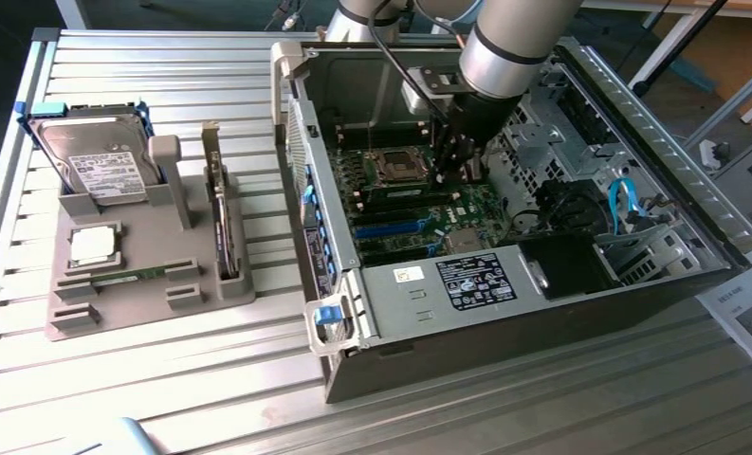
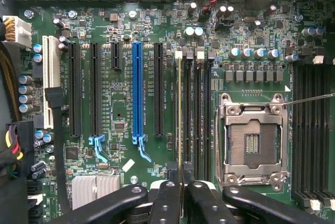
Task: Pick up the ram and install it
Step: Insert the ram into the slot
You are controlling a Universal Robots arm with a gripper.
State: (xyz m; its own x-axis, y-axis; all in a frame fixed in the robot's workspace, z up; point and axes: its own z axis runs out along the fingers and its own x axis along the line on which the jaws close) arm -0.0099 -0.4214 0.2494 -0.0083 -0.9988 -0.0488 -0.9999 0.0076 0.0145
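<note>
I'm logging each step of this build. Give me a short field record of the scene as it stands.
claw: shut on the ram, inside the open computer case
ram position: edge-on, lined up along the memory slots beside the empty processor socket
seated: cannot tell
tray: exterior view's left of the case, holding hard drive and processor chip
</note>
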